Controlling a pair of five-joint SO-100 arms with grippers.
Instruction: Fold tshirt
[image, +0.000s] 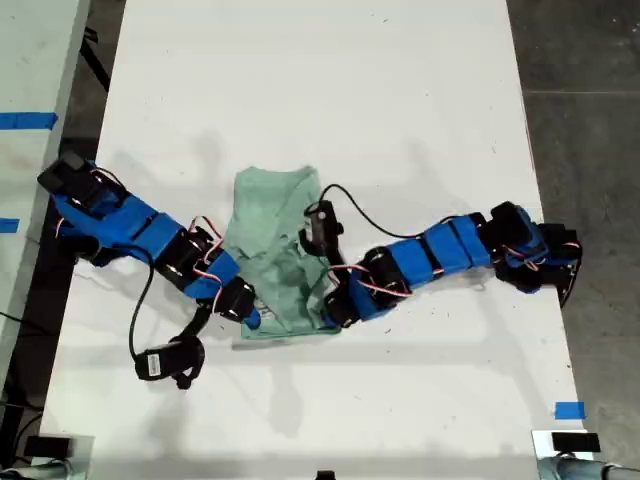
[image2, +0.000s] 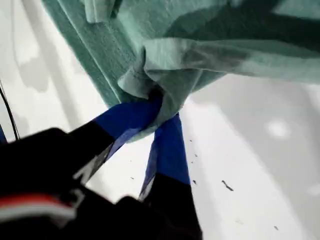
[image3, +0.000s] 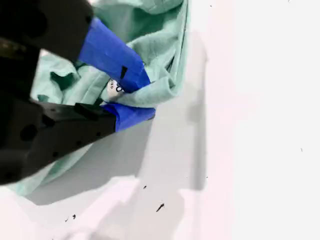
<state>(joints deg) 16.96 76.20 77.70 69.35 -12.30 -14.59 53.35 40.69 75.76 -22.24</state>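
Observation:
The pale mint-green tshirt (image: 275, 220) lies crumpled and partly doubled over at the middle of the white table (image: 320, 80). My first gripper (image: 252, 318), on the arm coming from the exterior view's left, is shut on a bunched hem at the shirt's near corner. In the first wrist view the blue-taped fingers (image2: 167, 145) pinch that fold of tshirt (image2: 225, 45), which is lifted off the table. My second gripper (image: 335, 312), on the arm from the exterior view's right, is shut on the other near corner. There too its blue fingers (image3: 117, 57) clamp the tshirt (image3: 150, 40).
A black cable (image: 365, 215) loops over the shirt's edge at the exterior view's right. A blue tape mark (image: 570, 410) sits near the table's front corner at the exterior view's right. Dark floor (image: 585, 100) borders the table at the exterior view's right, and another surface with blue tape (image: 25, 120) lies at its left.

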